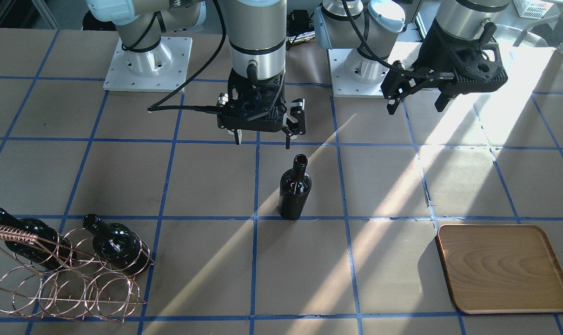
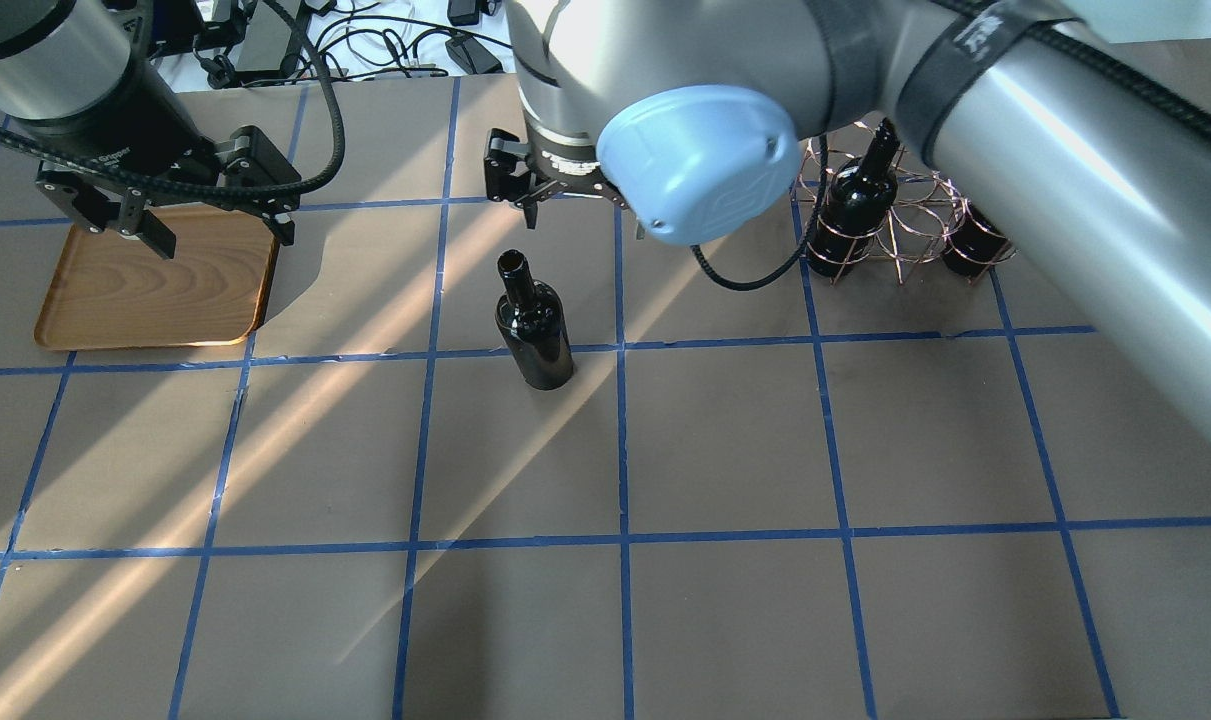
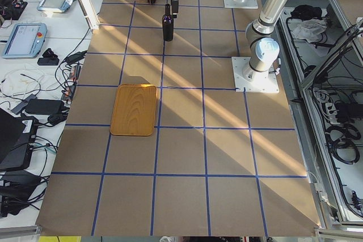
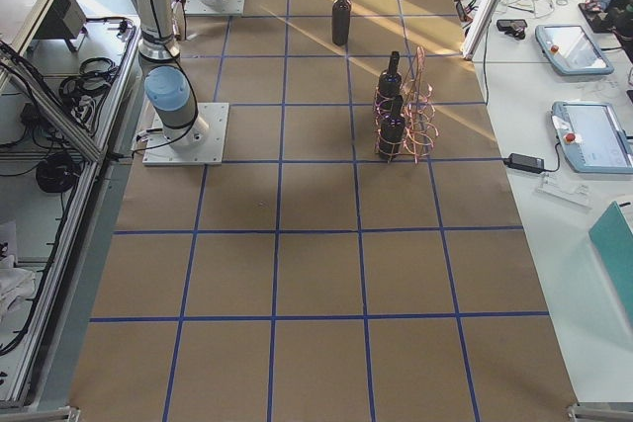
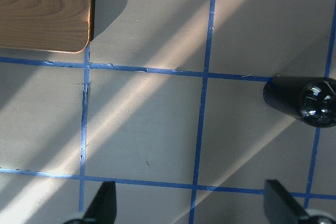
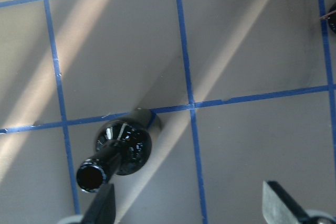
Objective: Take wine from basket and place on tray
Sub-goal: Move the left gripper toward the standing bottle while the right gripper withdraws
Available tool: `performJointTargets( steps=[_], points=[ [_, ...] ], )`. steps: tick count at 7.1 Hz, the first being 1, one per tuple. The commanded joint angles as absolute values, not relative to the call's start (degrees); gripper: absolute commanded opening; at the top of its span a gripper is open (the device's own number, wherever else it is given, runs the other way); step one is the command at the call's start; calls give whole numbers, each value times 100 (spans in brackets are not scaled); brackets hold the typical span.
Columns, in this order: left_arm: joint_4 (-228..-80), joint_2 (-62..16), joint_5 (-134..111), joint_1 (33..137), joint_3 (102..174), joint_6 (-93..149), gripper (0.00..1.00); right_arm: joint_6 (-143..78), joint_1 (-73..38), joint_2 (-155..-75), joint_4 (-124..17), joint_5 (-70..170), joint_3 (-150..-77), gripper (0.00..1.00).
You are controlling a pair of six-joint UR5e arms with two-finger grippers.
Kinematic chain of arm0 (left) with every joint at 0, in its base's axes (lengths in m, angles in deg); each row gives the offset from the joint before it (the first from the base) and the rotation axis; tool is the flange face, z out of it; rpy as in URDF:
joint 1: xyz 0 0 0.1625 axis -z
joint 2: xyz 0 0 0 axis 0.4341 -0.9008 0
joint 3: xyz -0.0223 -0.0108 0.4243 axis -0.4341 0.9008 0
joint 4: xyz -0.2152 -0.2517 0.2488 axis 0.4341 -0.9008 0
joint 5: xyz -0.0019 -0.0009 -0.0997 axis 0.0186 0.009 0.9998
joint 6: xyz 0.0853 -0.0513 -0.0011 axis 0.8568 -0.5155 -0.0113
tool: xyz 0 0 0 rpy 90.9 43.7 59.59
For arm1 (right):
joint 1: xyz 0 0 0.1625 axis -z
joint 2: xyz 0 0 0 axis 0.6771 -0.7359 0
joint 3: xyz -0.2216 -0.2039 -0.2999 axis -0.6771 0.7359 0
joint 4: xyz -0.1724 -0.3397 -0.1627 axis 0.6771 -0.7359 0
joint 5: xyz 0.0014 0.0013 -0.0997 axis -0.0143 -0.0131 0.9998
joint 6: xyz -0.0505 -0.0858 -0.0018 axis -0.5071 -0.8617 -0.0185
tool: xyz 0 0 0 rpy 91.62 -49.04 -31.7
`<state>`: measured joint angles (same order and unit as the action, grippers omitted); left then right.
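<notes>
A glossy near-black glass wine bottle with a slim neck and open mouth stands upright on the brown paper-covered bench, well apart from both the rose-gold wire basket of round rings and the flat light-brown wooden tray, roughly between them. Two like bottles lie in the basket's rings. The right pincer hangs above the bench on the robot's side of the bottle, its jaws spread and empty; in its wrist view the bottle's mouth sits just beside one fingertip rather than between the two. The left pincer hovers high up, well back from the tray on the robot's side, likewise spread wide and holding nothing. The bottle seems parked midway for a carry to the tray. The chief danger is a topple: it is tall on a narrow base, so a finger descending off-centre could clip the neck and send it rolling across the bench. The smooth glass may also slip through a light grip on the tapering neck. At the tray, setting the base partly on the low raised rim would leave the bottle tilted and ready to fall.
</notes>
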<state>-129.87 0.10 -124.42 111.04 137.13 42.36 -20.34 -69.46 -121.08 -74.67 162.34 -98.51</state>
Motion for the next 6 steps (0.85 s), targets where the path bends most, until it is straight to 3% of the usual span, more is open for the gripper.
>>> performJointTargets(
  steps=[1, 6],
  points=[
    [-12752, -106, -12325, 11168, 13701, 4237, 100, -3321, -6087, -12651, -6680, 16213, -9938, 100],
    [-11828, -711, -12078, 12397, 13613, 3498, 100, -4346, -4643, -13383, -6325, 16028, -10334, 100]
  ],
)
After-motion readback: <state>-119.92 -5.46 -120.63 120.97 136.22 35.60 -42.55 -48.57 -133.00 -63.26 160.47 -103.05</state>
